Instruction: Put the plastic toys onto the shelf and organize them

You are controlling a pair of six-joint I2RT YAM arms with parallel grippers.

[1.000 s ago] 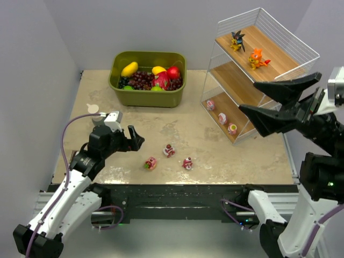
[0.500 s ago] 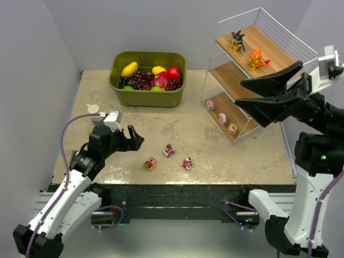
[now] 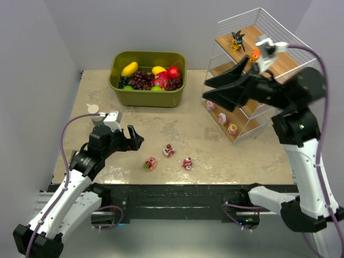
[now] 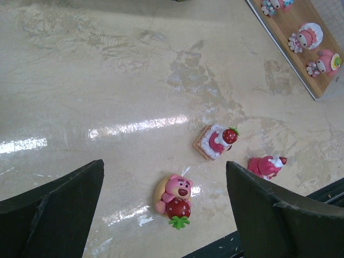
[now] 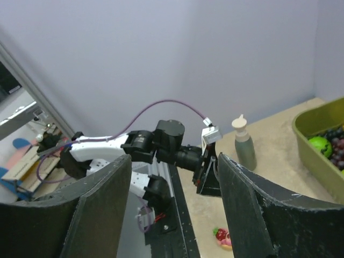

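Toys (image 3: 169,150) lie just ahead of the splayed left hand (image 3: 134,138).

Robot lab cell, not a home. You've got plain grey-lilac wall panels (image 3: 161,27) boxing a beige table (image 3: 188,123) on the left, far and right. Left arm (image 3: 80,166) and right arm (image 3: 301,140) are mounted at a black rail (image 3: 172,194) on the near edge, with purple cable (image 3: 64,141) exposed. Everything else is a prop: toy figures (image 3: 151,163), fake fruit (image 3: 145,79) in a green bin (image 3: 148,97), white wire shelf (image 3: 258,70).
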